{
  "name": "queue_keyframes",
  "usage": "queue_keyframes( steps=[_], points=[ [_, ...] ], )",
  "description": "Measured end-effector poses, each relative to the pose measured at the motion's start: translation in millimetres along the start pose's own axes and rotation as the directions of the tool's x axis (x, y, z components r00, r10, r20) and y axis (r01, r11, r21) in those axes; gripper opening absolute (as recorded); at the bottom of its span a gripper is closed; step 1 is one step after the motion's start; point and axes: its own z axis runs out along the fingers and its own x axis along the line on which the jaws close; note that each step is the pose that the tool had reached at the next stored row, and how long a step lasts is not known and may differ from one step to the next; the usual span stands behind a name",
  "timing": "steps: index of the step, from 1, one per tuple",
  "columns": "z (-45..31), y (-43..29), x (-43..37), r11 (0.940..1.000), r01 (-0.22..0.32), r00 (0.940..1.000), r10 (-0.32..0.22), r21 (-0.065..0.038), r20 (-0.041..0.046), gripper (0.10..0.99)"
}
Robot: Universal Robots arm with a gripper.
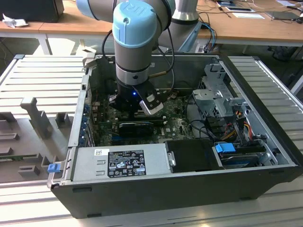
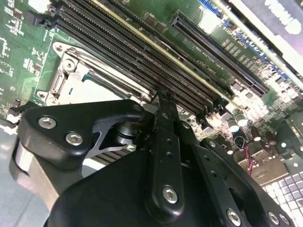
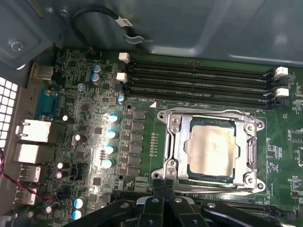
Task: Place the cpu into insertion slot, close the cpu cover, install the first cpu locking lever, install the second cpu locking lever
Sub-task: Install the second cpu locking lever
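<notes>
In the first wrist view the pale cpu [image 3: 211,151] lies flat in the insertion slot [image 3: 253,158]. The silver cpu cover [image 3: 176,146] is down around it, the chip showing through its window. Thin wire levers run along the socket's edges [image 3: 208,112]. My gripper [image 3: 163,183] is shut, its tips pressed together at the socket's corner by a lever's end; whether they touch it I cannot tell. The second wrist view has the black fingers [image 2: 163,106] beside the socket's metal frame [image 2: 71,71]. In the exterior view the gripper [image 1: 137,111] reaches down into the open computer case.
Black memory slots [image 3: 199,80] run along one side of the socket. Capacitors [image 3: 111,135] and rear ports [image 3: 33,130] stand on the other. The case holds a grey power supply [image 1: 120,161], a black card [image 1: 137,127], a drive cage [image 1: 218,94] and cables [image 1: 236,123].
</notes>
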Motion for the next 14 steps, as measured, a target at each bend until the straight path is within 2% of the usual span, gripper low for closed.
queue_keyframes(
  steps=[4,10,14],
  points=[
    [1.1,-0.2,0.4,0.9997,0.000,1.0000,0.000,-0.023,0.0020,0.106],
    [6.3,-1.0,3.6,0.9975,0.001,1.0000,-0.001,-0.071,0.0064,0.106],
    [-1.7,0.6,3.6,0.9975,0.001,1.0000,-0.001,-0.071,0.0064,0.106]
  ],
)
